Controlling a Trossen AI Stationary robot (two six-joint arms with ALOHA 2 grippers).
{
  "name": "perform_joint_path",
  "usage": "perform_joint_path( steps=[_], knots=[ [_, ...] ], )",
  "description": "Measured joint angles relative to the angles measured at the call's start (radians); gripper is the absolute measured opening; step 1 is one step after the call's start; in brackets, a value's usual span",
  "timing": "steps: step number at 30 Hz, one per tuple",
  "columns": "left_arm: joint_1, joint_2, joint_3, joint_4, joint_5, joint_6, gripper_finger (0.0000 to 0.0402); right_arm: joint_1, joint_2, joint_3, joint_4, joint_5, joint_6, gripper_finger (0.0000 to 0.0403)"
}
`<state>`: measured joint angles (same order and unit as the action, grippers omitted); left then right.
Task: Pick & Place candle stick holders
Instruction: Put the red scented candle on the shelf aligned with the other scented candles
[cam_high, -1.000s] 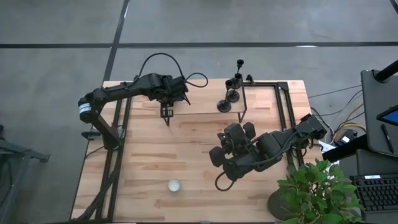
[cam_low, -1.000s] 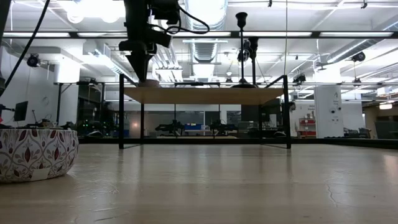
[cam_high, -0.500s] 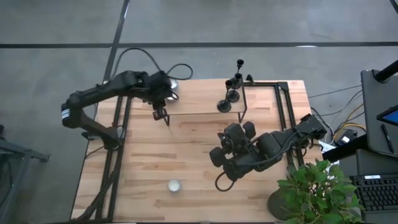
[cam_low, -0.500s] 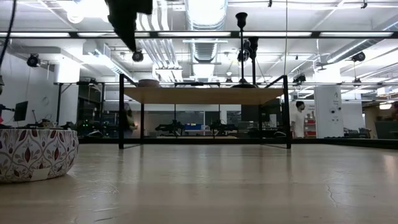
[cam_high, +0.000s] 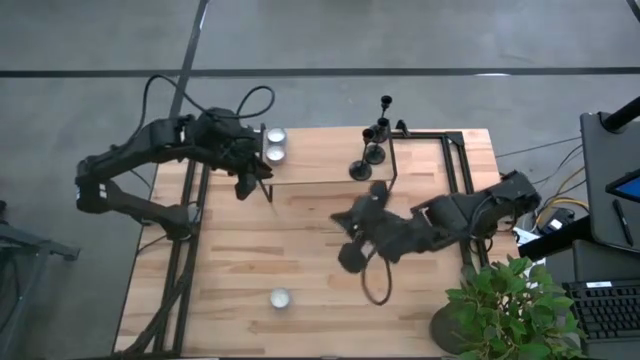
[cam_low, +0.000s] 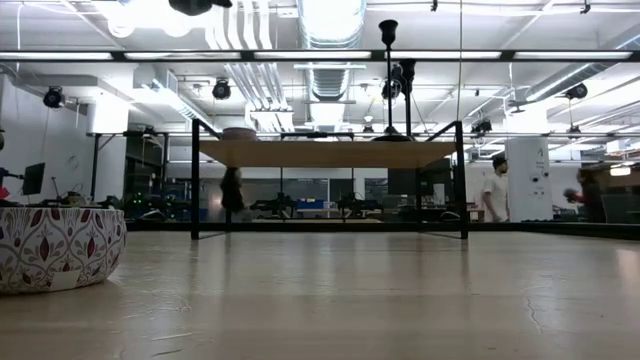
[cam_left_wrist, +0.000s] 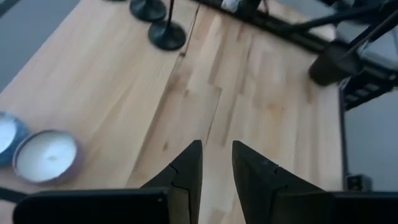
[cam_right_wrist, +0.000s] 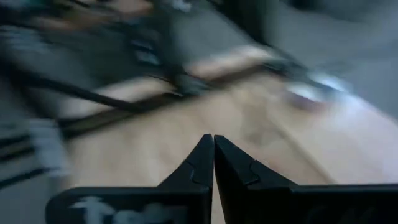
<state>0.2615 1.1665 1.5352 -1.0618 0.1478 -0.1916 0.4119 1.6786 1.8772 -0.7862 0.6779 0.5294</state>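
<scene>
Nearest to you in the low view sat a patterned bowl (cam_low: 58, 246) on the wooden table (cam_high: 300, 270), close at the left edge of that picture. From above, a small white candle (cam_high: 281, 298) lay alone toward the near edge of the table.

Past it, your right gripper (cam_high: 342, 222) was out over the middle of the table, below the candle stick holders and apart from them; its own camera showed the two fingers (cam_right_wrist: 198, 165) pressed together with nothing between them, though the scene beyond them was smeared.

Your left gripper (cam_high: 263, 170) was over the raised shelf (cam_high: 320, 160) at the far left part of the table — fingers (cam_left_wrist: 186, 171) a narrow gap apart, empty, with bare wood under them. Just beside that arm, at the shelf's far left corner, sat two tealight candles (cam_high: 273, 145) side by side.

The candle stick holders (cam_high: 372, 148) stood upright in a tight cluster at the far edge of the shelf, right of centre, round bases on the wood and the tallest one farthest back; neither gripper touched them. The low view showed them on top of the shelf, stems rising toward the ceiling lights.

Farthest off, in the room behind, a person (cam_low: 496, 188) in a white top stood at the right.
</scene>
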Motion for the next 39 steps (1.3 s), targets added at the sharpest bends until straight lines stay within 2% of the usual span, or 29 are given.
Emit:
perform_joint_path(
  steps=[3, 8, 12, 14, 18, 22, 25, 31, 35, 39],
  knots=[
    [-0.014, -0.009, 0.0, 0.019, 0.001, -0.024, 0.0083, -0.054, -0.063, -0.158, 0.285, -0.158, -0.115, 0.0008],
    [-0.034, -0.006, -0.001, 0.023, 0.036, -0.083, 0.0083, -0.129, -0.193, -0.423, 0.423, -0.241, -0.124, 0.0008],
    [-0.073, 0.005, -0.002, 0.038, 0.085, -0.115, 0.0083, -0.173, -0.33, -0.656, 0.64, -0.384, -0.106, 0.0008],
    [-0.092, 0.012, -0.003, 0.043, 0.09, -0.124, 0.0083, -0.196, -0.4, -0.757, 0.703, -0.366, -0.088, 0.0008],
    [-0.123, 0.025, -0.003, 0.068, 0.084, -0.162, 0.0083, -0.242, -0.535, -0.911, 0.592, -0.23, -0.076, 0.0008],
    [-0.153, 0.048, -0.003, 0.09, 0.059, -0.189, 0.0083, -0.241, -0.649, -1.065, 0.603, -0.234, 0.003, 0.0008],
    [-0.176, 0.067, -0.003, 0.092, 0.058, -0.207, 0.0083, -0.24, -0.715, -1.179, 0.663, -0.244, -0.044, 0.0008],
    [-0.233, 0.11, -0.003, 0.09, 0.056, -0.23, 0.0083, -0.241, -0.825, -1.4, 0.866, -0.337, -0.118, 0.0008],
    [-0.252, 0.138, -0.003, 0.089, 0.052, -0.245, 0.0083, -0.243, -0.886, -1.528, 0.996, -0.344, -0.104, 0.0008],
    [-0.265, 0.163, -0.003, 0.089, 0.034, -0.25, 0.0083, -0.244, -0.956, -1.611, 1.013, -0.327, -0.105, 0.0008]
  ],
)
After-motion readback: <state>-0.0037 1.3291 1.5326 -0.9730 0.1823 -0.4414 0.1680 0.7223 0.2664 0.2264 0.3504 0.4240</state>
